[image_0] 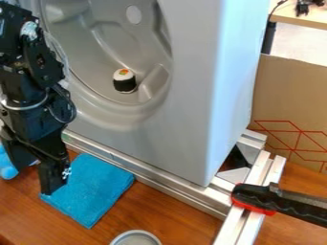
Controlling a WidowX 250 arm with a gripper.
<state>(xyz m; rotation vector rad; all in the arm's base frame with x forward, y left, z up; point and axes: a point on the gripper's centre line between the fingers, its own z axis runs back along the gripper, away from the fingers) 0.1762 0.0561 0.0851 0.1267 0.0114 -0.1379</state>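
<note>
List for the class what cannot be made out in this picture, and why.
In the camera view:
- Blue thing, left: cut off by the edge and partly behind the gripper.
- Towel: part hidden behind the gripper.
- Grey round dish or lid: cut off by the bottom edge.
- Clamp: its far end is cut off by the right edge.
- Black items, top right: too small to identify.

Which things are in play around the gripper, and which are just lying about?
In play:
- gripper, open, at the cloth's left edge
- folded blue cloth, on the table
- blue object, left edge, partly hidden

Lying about:
- sushi-like toy, in the grey unit's recess
- round grey item, bottom edge
- black-and-red clamp, on metal rails
</note>
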